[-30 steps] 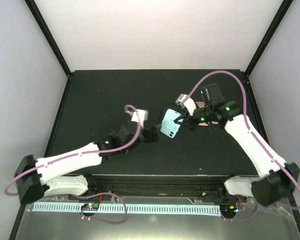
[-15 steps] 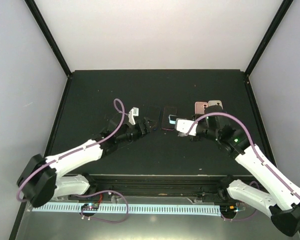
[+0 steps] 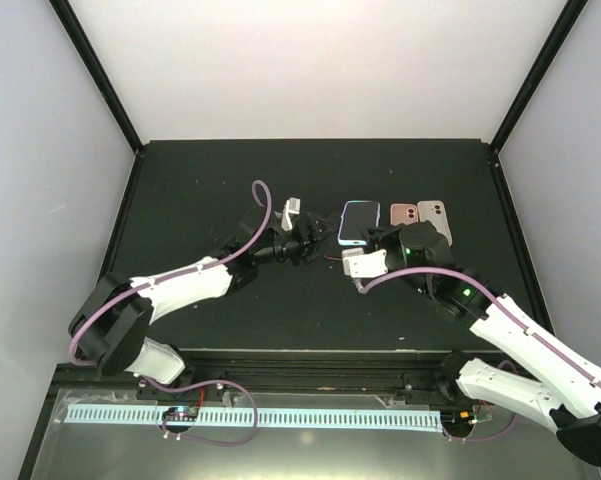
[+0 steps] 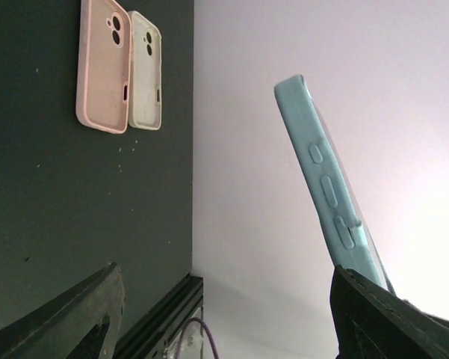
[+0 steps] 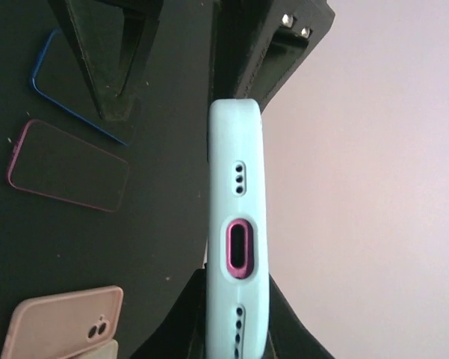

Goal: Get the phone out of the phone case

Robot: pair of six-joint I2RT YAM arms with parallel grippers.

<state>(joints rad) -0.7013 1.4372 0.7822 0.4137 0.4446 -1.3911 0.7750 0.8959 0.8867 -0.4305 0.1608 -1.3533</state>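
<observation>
Phone case (image 4: pixel 325 187), light blue, w/ phone (image 3: pixel 357 222) inside, up over mid surface (image 3: pixel 200 180); right gripper (image 5: pixel 235 321) clamps bottom end, left gripper (image 4: pixel 231 299) jaws spread, case beside one jaw. Prob stiff phone, flexy case: peel at corner rim

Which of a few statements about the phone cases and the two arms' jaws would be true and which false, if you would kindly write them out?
1. The right jaws are shut on the light blue rubbery phone case. True.
2. The left jaws are clamped shut. False: they stand open, close to that case.
3. A pink phone case and a cream phone case lie side by side on the black table. True.
4. The light blue case lies flat on the table. False: it is held up off the table.
</observation>
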